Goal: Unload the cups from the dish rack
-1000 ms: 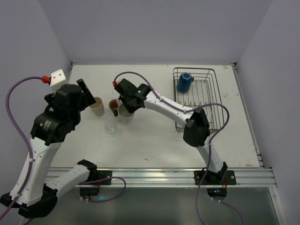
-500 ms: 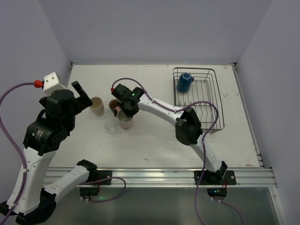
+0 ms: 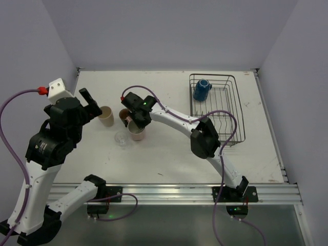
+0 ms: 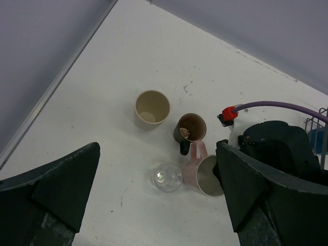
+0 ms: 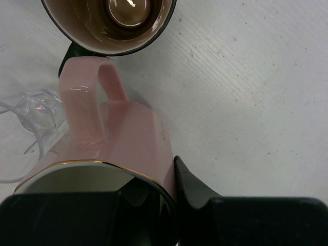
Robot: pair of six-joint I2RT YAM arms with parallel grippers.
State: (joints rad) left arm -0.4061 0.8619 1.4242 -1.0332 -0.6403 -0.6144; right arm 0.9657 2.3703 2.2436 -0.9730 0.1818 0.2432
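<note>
Right gripper [image 5: 166, 192] is clamped on the wall of the pink cup [image 5: 118, 138], one finger inside the rim and one outside. The cup's upright on the surface [image 3: 169, 154], handle pointing away from the arm bases.

Everything else relative to the pink cup:
- brown mug [image 4: 191, 128] is just behind it, right by the handle, can't tell if they actually touch
- glass [image 4: 167, 177] is just to its left, also upright
- beige cup [image 4: 151, 108] is further left and back, standing apart from the rest
- rack [image 3: 233, 110] is well off to its right, with the blue mug [image 3: 201, 89] in the rack's far-left corner. The mug looks tipped over, but it's too small to be sure.

Left gripper [image 4: 158, 147] is spread wide with nothing in it, up in the air to the left of the pink cup, with all four cups in its camera view.
</note>
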